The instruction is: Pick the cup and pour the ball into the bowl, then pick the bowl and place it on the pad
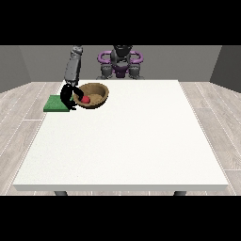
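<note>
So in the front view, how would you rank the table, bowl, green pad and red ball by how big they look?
1. Table
2. Bowl
3. Pad, close to the bowl and partly hidden by the hand, so that order is unsure
4. Ball, inside the bowl

Even, soft light fills the room and brightens the large white square table (127, 141) without glare. Shadows are faint (only a thin dark strip runs under the table's near edge). Nothing is warped at the edges.

Grey-armed robot (121, 60) with purple hip rings and black hand (67, 95).
</note>
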Controlling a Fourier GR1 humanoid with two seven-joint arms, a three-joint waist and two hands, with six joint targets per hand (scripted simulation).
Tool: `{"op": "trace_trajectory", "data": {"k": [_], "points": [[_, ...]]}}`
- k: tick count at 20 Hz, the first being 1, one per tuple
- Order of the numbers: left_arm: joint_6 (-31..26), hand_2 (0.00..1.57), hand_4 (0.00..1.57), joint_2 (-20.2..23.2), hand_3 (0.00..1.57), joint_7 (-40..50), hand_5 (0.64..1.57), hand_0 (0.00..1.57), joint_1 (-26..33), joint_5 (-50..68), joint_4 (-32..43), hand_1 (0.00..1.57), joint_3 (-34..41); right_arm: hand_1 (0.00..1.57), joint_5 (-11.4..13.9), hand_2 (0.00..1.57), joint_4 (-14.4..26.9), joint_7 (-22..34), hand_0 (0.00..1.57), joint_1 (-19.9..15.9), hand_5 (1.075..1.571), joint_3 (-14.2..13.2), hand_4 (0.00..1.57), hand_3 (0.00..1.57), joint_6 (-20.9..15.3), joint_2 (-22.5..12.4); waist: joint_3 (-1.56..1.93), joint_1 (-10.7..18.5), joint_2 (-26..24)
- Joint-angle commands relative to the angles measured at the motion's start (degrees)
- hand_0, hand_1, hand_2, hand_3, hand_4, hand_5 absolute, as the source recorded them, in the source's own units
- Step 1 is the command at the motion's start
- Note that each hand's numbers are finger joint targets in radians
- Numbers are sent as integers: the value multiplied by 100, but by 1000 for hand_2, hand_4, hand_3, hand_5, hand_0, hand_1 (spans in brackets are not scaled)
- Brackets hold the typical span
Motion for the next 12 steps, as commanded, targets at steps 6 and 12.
{"op": "trace_trajectory", "data": {"k": [6, 12], "points": [[-233, 0, 1203, 320, 0, -459, 1541, 0, 342, -118, 558, 0, 225, 1571, 384, 1571, 3, 1881, 1571, -588, 1568, 44, 1085, 679, 457, -2126, 2, -544, -56], [-412, 0, 1203, 746, 0, -1009, 1542, 0, 778, -156, 1098, 0, 607, 1571, 276, 1571, 48, 1856, 1571, -500, 1568, -33, 1123, 381, 940, -2274, 5, -970, -8]]}}
